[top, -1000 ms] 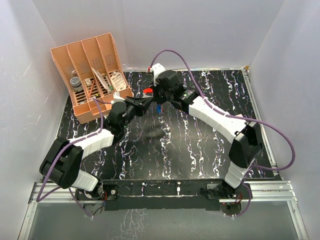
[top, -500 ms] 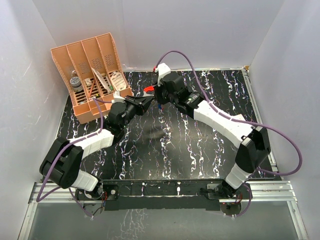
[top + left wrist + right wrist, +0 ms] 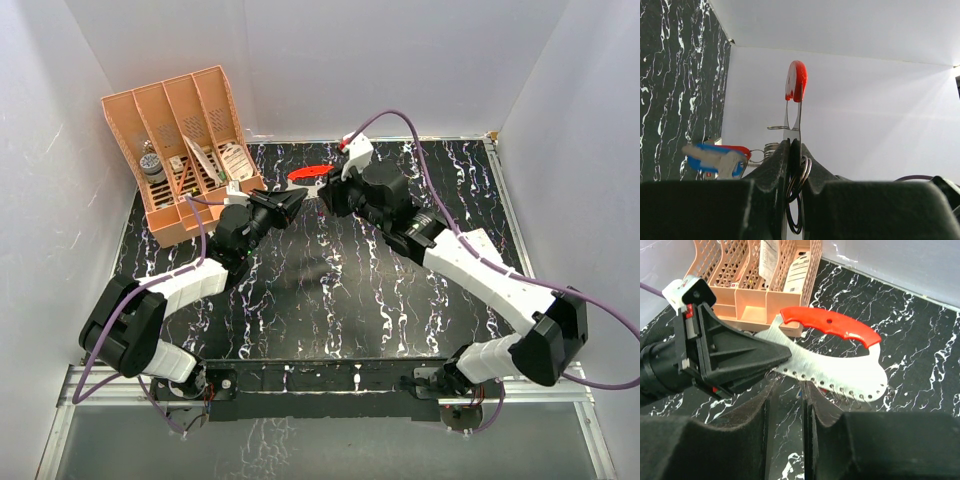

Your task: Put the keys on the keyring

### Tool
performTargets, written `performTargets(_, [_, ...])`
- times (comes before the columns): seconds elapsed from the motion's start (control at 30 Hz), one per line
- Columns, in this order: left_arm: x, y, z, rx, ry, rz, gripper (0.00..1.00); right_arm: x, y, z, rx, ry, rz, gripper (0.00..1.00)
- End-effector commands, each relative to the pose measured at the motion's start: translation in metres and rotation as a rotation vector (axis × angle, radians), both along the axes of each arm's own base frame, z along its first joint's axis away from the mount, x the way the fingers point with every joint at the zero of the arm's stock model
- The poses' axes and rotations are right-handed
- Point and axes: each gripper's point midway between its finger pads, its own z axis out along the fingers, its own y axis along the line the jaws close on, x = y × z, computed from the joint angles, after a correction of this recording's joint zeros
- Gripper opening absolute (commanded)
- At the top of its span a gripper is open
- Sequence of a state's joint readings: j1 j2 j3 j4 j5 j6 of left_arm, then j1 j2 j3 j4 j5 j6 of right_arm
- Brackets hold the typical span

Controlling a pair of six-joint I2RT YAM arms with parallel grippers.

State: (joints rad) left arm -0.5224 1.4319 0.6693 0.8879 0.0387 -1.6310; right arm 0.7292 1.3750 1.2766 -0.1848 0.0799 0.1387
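Black white-veined tabletop (image 3: 330, 290), white walls (image 3: 400, 60), orange rack (image 3: 190, 120)

No text, brand, number or sign is legible in any view. Printed cards (image 3: 799, 271) stand in the compartments of the rack (image 3: 215, 95). Their print shows as dark lines and blocks, too small and blurred to read from either the overhead or the right wrist view. The keyring (image 3: 827, 322) and its grey tag show no marking that can be read, and in the left wrist view the tag is seen only as a blur.
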Motion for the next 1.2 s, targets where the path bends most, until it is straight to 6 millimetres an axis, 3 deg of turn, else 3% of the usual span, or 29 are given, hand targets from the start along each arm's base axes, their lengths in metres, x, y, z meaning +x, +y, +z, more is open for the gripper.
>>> performTargets(0.0, [-0.004, 0.002, 0.025, -0.060, -0.063, -0.008, 0.00, -0.009, 0.002, 0.011, 0.097, -0.042, 0.022, 0.24])
performTargets(0.3, [-0.004, 0.001, 0.027, -0.109, -0.049, -0.020, 0.00, -0.020, -0.008, 0.006, 0.177, -0.091, 0.014, 0.25])
performTargets(0.57, [-0.003, -0.002, 0.027, -0.126, -0.048, -0.031, 0.00, -0.021, -0.002, -0.009, 0.188, -0.094, 0.035, 0.25])
performTargets(1.17, [-0.005, -0.001, 0.028, -0.123, -0.050, -0.032, 0.00, -0.005, 0.010, -0.014, 0.185, -0.069, 0.023, 0.24])
